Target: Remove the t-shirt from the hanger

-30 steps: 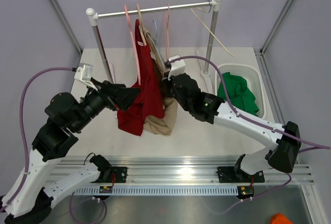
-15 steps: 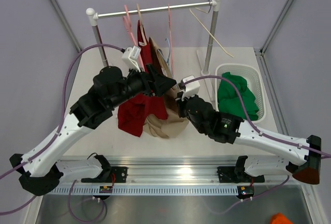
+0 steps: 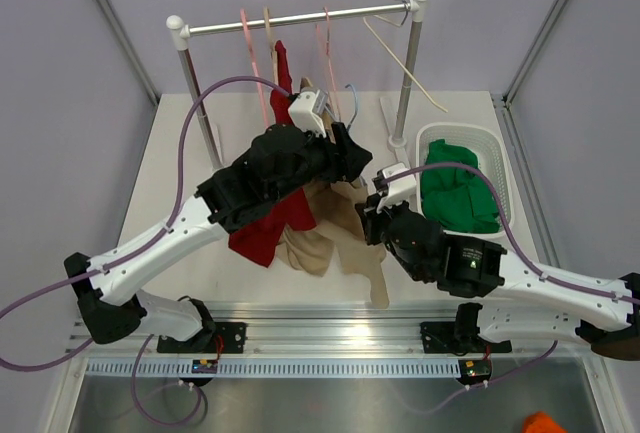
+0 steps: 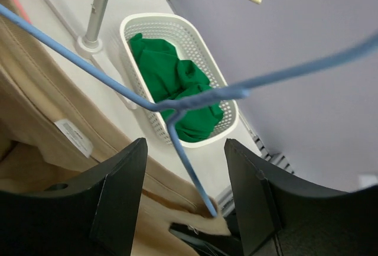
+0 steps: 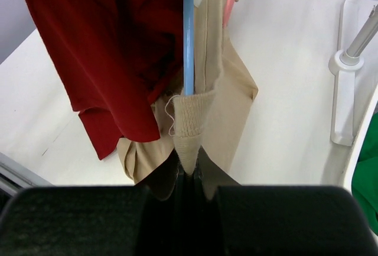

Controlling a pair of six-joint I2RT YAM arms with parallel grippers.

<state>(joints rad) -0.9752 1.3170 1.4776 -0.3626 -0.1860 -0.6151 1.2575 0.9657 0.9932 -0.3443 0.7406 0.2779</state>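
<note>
The tan t-shirt (image 3: 335, 233) hangs below the rack (image 3: 300, 17), near the middle of its rail, draped on a blue hanger (image 5: 188, 31). A red t-shirt (image 3: 265, 238) hangs just beside it, toward the rack's left post. The right tool (image 5: 189, 185), lower and in front of the rail, is clamped on a tan cuff, and the hanger's wire runs down into that cuff. The left tool (image 4: 186, 208) sits under the rail with its fingers spread and the blue wire passing between them. Right of the rack's right post, a white basket (image 4: 195, 40) on the bench (image 3: 170, 173) holds a green garment (image 3: 455, 188).
</note>
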